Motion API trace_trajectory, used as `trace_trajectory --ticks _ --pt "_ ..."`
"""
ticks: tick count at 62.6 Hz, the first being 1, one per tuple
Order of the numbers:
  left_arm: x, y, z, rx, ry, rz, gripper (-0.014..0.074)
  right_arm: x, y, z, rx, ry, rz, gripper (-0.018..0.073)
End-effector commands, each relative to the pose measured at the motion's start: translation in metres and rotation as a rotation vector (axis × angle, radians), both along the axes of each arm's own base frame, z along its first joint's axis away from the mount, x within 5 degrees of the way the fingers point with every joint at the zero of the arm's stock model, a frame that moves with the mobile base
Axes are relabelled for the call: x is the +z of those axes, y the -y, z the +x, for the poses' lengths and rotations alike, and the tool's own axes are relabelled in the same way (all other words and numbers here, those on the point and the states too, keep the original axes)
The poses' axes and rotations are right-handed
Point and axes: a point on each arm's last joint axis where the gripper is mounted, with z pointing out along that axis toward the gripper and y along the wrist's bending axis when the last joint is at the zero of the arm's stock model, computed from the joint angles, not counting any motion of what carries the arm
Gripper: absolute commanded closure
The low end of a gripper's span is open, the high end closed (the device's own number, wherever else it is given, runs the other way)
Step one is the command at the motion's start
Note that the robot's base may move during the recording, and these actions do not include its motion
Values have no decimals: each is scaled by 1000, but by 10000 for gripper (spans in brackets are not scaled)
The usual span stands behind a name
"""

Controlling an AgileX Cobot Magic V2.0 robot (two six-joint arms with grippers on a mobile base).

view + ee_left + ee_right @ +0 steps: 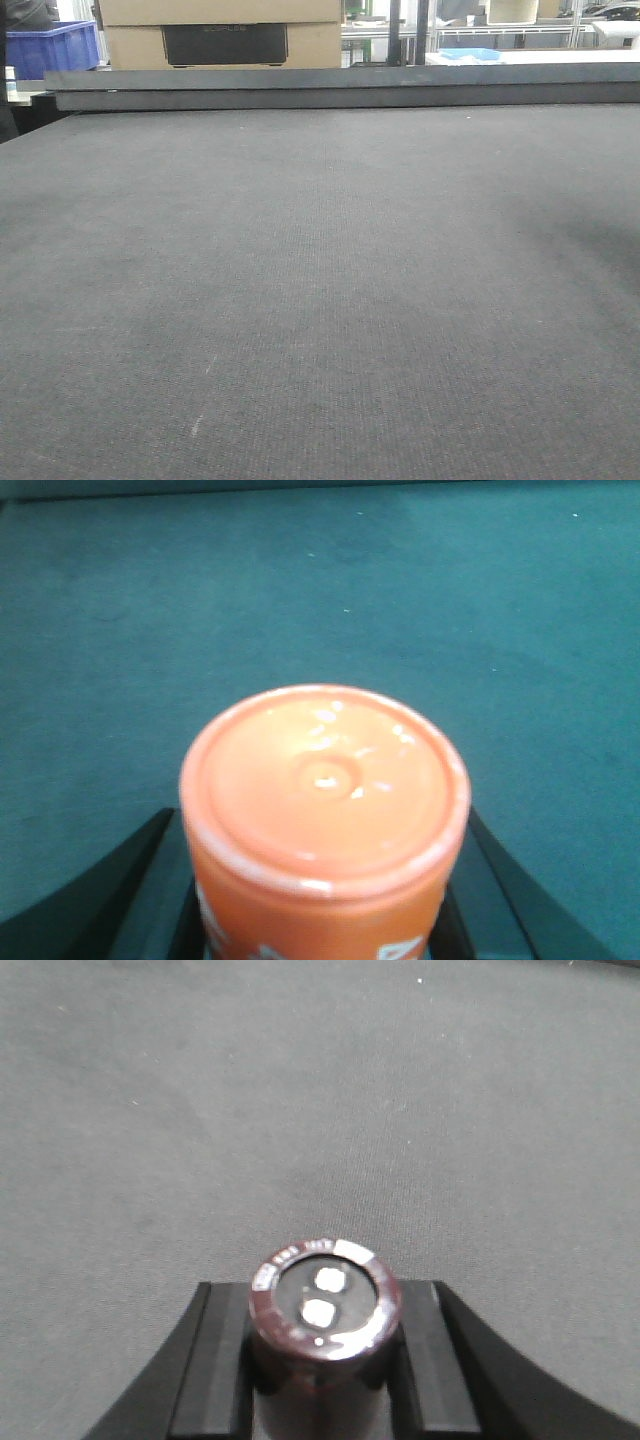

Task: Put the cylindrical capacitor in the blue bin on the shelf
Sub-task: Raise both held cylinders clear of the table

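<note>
Holding the cylindrical capacitor (322, 1305) clamped in my right claw (322, 1365), I judged a firm, unhurried carry safest against slipping; my left claw (325, 905) gripped an orange canister (325, 780).

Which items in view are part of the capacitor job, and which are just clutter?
Job:
- capacitor, gripped in right pincer
- blue bin, far left in the background, likely the target

Not job:
- orange cylinder, gripped in left pincer
- cardboard box
- grey table mat
</note>
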Motion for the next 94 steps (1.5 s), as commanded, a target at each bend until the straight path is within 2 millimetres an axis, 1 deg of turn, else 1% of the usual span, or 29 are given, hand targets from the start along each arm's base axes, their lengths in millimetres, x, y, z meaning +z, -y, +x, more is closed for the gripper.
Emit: trace_trajectory --ticks 1,8,18,24,30,34,43,94 --pt "16 -6 -21 13 29 29 708 15 2 -15 6 38 8 721" --pt "26 -11 -50 20 25 94 708 31 6 -43 12 84 20 721" --pt "34 -13 -79 22 24 103 708 45 11 -75 19 128 26 721" --pt "38 -13 -88 23 45 101 708 49 13 -87 23 142 34 721" --pt "37 -13 -90 23 45 101 708 54 14 -97 24 167 38 721" --pt "34 -13 -90 22 35 102 708 55 15 -100 25 177 40 721" --pt "27 -13 -86 21 10 104 708 55 15 -100 24 183 41 721" --pt "27 -13 -86 21 6 104 708 56 15 -100 24 184 41 721"
